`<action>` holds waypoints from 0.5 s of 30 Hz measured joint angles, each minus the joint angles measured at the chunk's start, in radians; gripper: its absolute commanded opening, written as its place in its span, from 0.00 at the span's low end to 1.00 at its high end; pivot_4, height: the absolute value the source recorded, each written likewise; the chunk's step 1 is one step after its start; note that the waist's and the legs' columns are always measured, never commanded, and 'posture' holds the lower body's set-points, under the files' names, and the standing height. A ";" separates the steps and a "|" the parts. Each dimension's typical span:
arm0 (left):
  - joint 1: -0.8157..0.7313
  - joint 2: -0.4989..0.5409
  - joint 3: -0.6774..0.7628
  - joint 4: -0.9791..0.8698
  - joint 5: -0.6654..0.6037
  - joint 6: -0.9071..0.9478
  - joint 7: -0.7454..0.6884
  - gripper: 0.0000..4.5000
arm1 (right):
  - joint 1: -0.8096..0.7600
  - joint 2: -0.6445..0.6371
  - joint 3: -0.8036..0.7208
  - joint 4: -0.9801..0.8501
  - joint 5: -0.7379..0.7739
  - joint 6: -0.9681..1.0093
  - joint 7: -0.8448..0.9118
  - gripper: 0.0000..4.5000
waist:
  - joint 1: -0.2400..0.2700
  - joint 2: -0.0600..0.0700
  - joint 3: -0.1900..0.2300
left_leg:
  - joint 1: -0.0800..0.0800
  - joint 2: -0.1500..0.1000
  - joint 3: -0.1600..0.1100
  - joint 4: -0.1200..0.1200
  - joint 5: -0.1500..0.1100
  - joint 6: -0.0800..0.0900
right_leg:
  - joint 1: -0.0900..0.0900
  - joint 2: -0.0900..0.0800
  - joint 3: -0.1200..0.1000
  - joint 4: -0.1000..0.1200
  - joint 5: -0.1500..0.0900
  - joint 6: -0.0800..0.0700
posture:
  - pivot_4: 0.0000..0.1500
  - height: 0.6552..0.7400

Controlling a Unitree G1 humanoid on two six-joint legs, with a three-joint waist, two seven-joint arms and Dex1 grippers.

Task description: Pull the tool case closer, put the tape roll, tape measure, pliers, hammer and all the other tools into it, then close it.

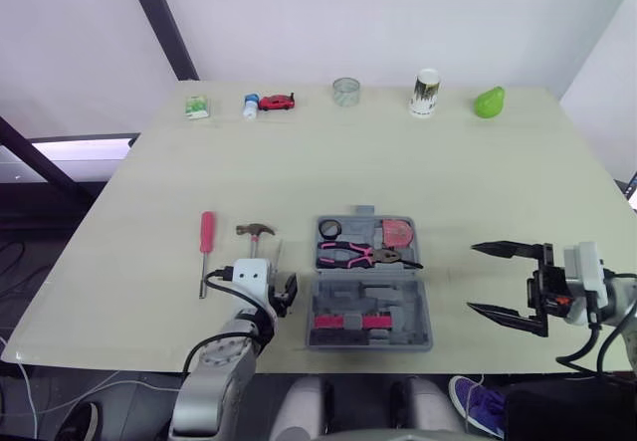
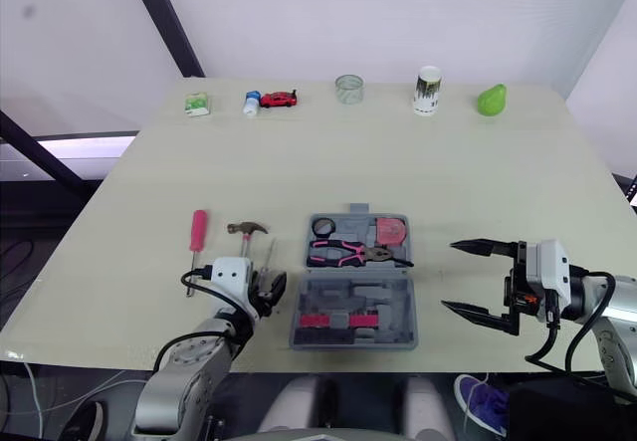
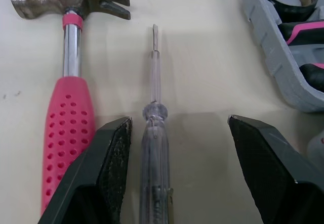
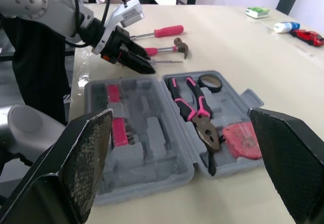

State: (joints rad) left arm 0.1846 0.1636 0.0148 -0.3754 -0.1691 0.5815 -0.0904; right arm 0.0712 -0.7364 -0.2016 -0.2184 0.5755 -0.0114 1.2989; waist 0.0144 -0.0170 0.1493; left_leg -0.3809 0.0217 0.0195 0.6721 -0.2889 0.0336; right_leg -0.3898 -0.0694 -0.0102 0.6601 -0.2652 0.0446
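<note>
The grey tool case (image 1: 369, 324) lies open near the table's front edge. Its far half holds a black tape roll (image 1: 329, 228), pink-handled pliers (image 1: 350, 254) and a red tape measure (image 1: 398, 232). Left of the case lie a hammer (image 3: 71, 72) with a pink grip, a clear-handled screwdriver (image 3: 154, 133) and a red screwdriver (image 1: 206, 242). My left gripper (image 3: 178, 120) is open and low over the table, with the clear screwdriver between its fingers, close to the left one. My right gripper (image 1: 474, 279) hovers open to the right of the case, holding nothing.
Along the far edge stand a green packet (image 1: 197, 108), a small bottle (image 1: 251, 106), a red toy car (image 1: 278, 103), a clear cup (image 1: 345, 92), a white cup (image 1: 426, 94) and a green object (image 1: 489, 102). Bare tabletop (image 1: 398, 162) spreads between them and the case.
</note>
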 measured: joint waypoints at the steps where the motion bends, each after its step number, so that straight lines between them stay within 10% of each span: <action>1: 0.001 -0.001 0.001 0.005 0.000 -0.009 -0.001 0.73 | 0.000 0.000 0.000 0.000 -0.001 0.000 -0.003 1.00 | 0.000 0.000 0.000 | 0.000 0.000 0.000 0.000 0.000 0.000 | 0.000 0.000 0.000 0.000 0.000 0.000 | 1.00 1.00; 7: -0.004 -0.015 0.010 0.028 0.000 -0.037 -0.001 0.73 | 0.001 0.000 0.000 0.000 -0.005 0.000 -0.017 1.00 | 0.000 0.001 -0.001 | 0.000 0.000 0.000 0.000 0.000 0.000 | 0.000 0.001 0.000 0.000 0.000 0.000 | 1.00 1.00; 15: -0.016 0.006 0.027 0.038 0.030 -0.024 0.008 0.02 | 0.002 0.003 0.000 -0.001 -0.013 -0.001 -0.023 1.00 | 0.000 0.001 -0.001 | 0.000 0.000 0.000 0.000 0.000 0.000 | 0.000 0.002 0.000 0.000 0.000 0.000 | 1.00 1.00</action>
State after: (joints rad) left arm 0.1681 0.1695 0.0416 -0.3371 -0.1393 0.5571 -0.0822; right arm 0.0731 -0.7333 -0.2016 -0.2194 0.5627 -0.0125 1.2763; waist 0.0147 -0.0158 0.1486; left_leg -0.3806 0.0214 0.0197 0.6722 -0.2889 0.0337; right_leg -0.3897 -0.0675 -0.0103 0.6606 -0.2652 0.0447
